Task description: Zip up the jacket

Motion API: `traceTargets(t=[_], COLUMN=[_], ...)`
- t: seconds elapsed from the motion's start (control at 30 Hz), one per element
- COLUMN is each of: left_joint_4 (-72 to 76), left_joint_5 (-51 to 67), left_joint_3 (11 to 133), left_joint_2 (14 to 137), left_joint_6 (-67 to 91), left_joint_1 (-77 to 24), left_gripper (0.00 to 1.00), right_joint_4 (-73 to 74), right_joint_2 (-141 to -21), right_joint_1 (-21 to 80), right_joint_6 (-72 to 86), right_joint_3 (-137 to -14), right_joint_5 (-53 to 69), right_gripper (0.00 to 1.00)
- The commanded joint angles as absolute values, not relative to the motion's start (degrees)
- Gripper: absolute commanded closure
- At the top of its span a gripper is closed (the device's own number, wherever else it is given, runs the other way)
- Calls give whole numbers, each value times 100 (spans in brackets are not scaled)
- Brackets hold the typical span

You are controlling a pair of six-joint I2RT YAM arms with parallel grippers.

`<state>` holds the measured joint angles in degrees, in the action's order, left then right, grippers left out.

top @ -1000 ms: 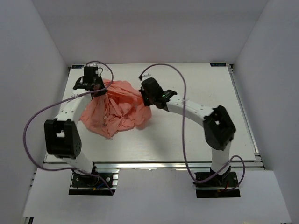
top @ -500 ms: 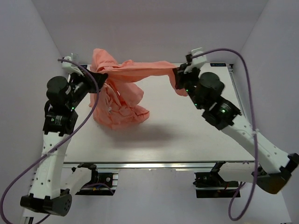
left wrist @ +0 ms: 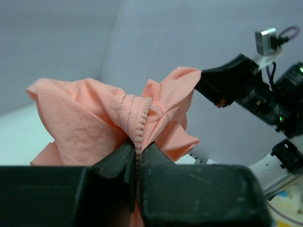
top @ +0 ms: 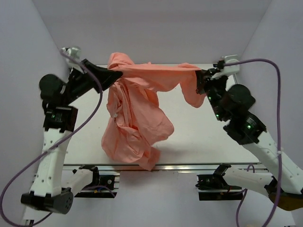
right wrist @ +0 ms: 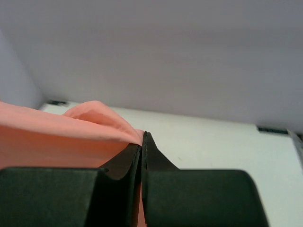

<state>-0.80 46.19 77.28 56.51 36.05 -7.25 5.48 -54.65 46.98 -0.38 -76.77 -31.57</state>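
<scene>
**A:** Where is the jacket (top: 137,118) hanging?

**B:** It is hanging in the air, stretched between the left gripper (top: 116,74) and the right gripper (top: 201,80). Its lower folds are dangling toward the near edge of the table (top: 203,137).

**A:** What are they gripping?

**B:** The left one is pinching the zipper strip (left wrist: 135,116), its jaws nearly together on the toothed edge. The right one is clamping fully closed on a fold of pink cloth.

**A:** Why so high and wide?

**B:** I am guessing they are letting the crumpled front fall open, so the zipper line is easier to find.

**A:** Any label or writing?

**B:** I am not seeing any that can be read.
</scene>
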Motion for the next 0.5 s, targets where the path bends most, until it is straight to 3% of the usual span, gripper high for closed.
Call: traceTargets(t=[0.0, 0.03, 0.13, 0.17, 0.3, 0.37, 0.4, 0.47], left_joint_4=[-316, -395, -1201, -1778, -2777, -2769, -2725, -2567], left_joint_5=[3990, 3955, 3369, 2957, 2312, 2302, 2329, 2373], left_joint_3=[7454, 7418, 7566, 7811, 8270, 8253, 8131, 7929], left_joint_2=[6352, 6555, 7547, 8054, 8822, 8851, 8781, 8640], left_joint_6=[3516, 3446, 2912, 2796, 2514, 2426, 2408, 2338], left_joint_1=[-501, -501, -501, -501, -492, -501, -492, -501], left_gripper=[82, 79, 49, 25, 4, 2, 2, 2], right_joint_4=[1281, 1457, 1959, 2056, 2285, 2294, 2277, 2285], right_joint_2=[-5791, -5905, -6633, -6792, -7548, -7787, -7839, -7901], right_joint_1=[4255, 4115, 2792, 2543, 2189, 2180, 2180, 2180], right_joint_6=[280, 429, 1097, 1281, 1161, 1020, 993, 923], right_joint_3=[-7550, -7585, -7524, -7489, -7462, -7462, -7453, -7401], right_joint_5=[-5063, -4810, -3480, -2958, -2734, -2550, -2357, -2111], right_gripper=[100, 100, 100, 100, 97, 85, 60, 41])
